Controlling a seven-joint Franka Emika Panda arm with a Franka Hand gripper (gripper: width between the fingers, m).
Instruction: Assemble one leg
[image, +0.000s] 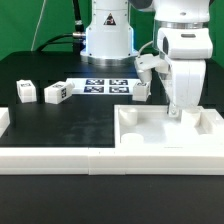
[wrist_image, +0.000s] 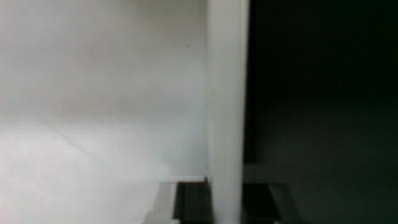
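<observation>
Three legs, small white blocks with black-and-white tags, lie on the black table in the exterior view. Two are at the left (image: 24, 92) (image: 55, 93) and one is near the middle (image: 141, 90). My gripper (image: 176, 113) is close to the middle one, lowered onto the large white tray-like piece (image: 150, 138) at the right. In the wrist view the dark fingers (wrist_image: 192, 203) stand on either side of that piece's thin upright rim (wrist_image: 226, 90), closed against it. No leg shows in the wrist view.
The marker board (image: 108, 87) lies at the back by the arm's base. Long white border rails run along the front (image: 60, 160) and the left edge (image: 3, 122). The arm's white body stands over the tray-like piece.
</observation>
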